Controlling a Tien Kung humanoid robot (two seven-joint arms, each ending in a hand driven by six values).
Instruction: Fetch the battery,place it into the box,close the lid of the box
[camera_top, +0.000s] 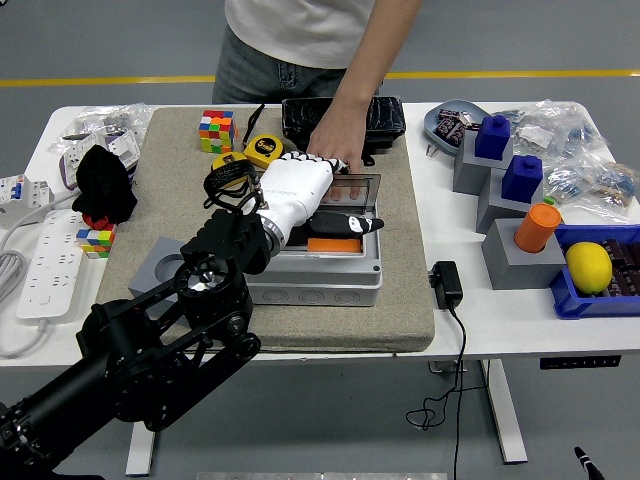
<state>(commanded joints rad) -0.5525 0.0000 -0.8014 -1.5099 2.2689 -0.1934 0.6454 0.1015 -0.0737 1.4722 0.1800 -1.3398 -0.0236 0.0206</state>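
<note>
A grey box (312, 286) sits on the grey mat (300, 330) at the table's middle. An orange battery (335, 245) lies inside it, showing in front of the smoky see-through lid (358, 191), which still stands raised at the box's far side. My left hand (297, 192), white with a black thumb, is at the lid's left part with its fingers stretched out and holding nothing. A person's hand (335, 140) reaches down from the far side and touches the lid's far edge. My right arm is out of sight.
Behind the box are a Rubik's cube (216, 131), a yellow tape measure (262, 149) and a black tray (345, 116). A black adapter (446, 283) lies to the right. Grey blocks and a blue bin with a lemon (589, 266) crowd the right side; a power strip (40, 265) lies at the left.
</note>
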